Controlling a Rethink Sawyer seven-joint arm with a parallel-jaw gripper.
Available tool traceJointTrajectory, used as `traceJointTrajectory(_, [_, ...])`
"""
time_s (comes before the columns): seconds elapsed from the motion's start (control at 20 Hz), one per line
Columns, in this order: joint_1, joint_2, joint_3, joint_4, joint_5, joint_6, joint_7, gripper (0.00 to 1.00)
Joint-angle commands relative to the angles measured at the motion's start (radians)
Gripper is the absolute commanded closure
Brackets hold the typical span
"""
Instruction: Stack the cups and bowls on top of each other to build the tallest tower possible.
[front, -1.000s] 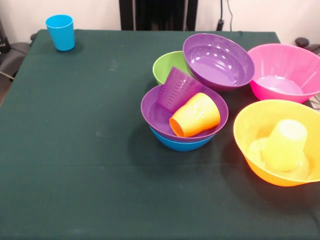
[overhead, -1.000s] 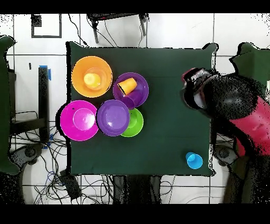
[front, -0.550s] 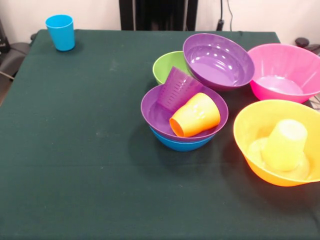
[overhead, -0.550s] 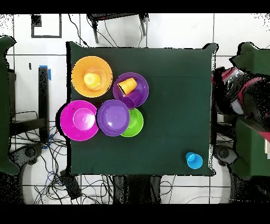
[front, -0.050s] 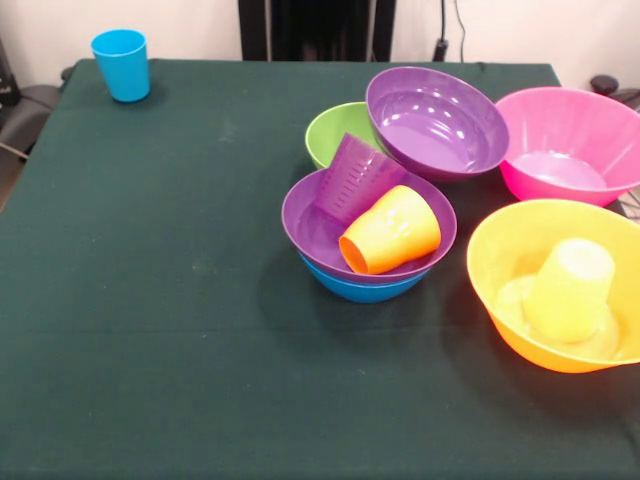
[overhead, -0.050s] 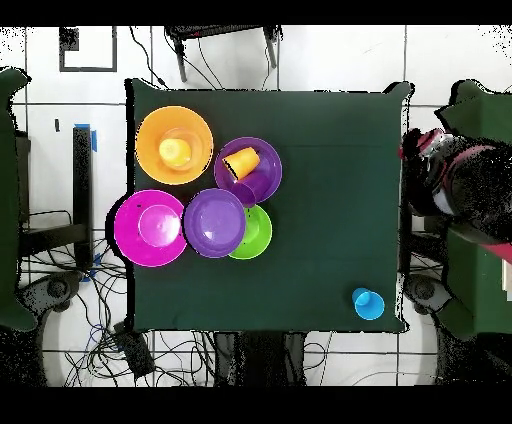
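Bowls and cups sit exactly as they did a second ago in the front view; only the arm (overhead, -0.050s: 455, 185) has changed, drawn back from over the table's edge to a place beside the table (front, -0.050s: 150, 300) in the overhead view. Its gripper cannot be made out there, so whether the jaws are spread or closed I cannot tell, and nothing is seen held or touched.

Nearest in the front view is the orange bowl (front, -0.050s: 500, 290) with the yellow cup (front, -0.050s: 570, 290) upside down inside it. Just beyond and to its left stands the tower (front, -0.050s: 368, 240): a blue bowl (front, -0.050s: 365, 288) lowest, a purple bowl (front, -0.050s: 310, 225) nested in it, and in that the orange cup (front, -0.050s: 392, 231) on its side and the purple cup (front, -0.050s: 357, 177) tilted against the rim. Behind it the green bowl (front, -0.050s: 332, 130) carries the second purple bowl (front, -0.050s: 435, 120), tilted. To the right sits the pink bowl (front, -0.050s: 570, 140). Farthest, alone at the far left corner, the blue cup (front, -0.050s: 121, 64) stands upright. All lie well apart from the arm.
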Motion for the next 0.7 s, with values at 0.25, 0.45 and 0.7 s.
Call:
traceJointTrajectory(0.25, [-0.249,0.186,0.303,-0.029,-0.168,0.087,-0.57,0.0])
traceJointTrajectory(0.45, [-0.287,0.269,0.347,-0.128,-0.188,0.196,-0.61,0.0])
traceJointTrajectory(0.7, [-0.289,0.334,0.38,-0.183,-0.191,0.22,-0.604,0.0])
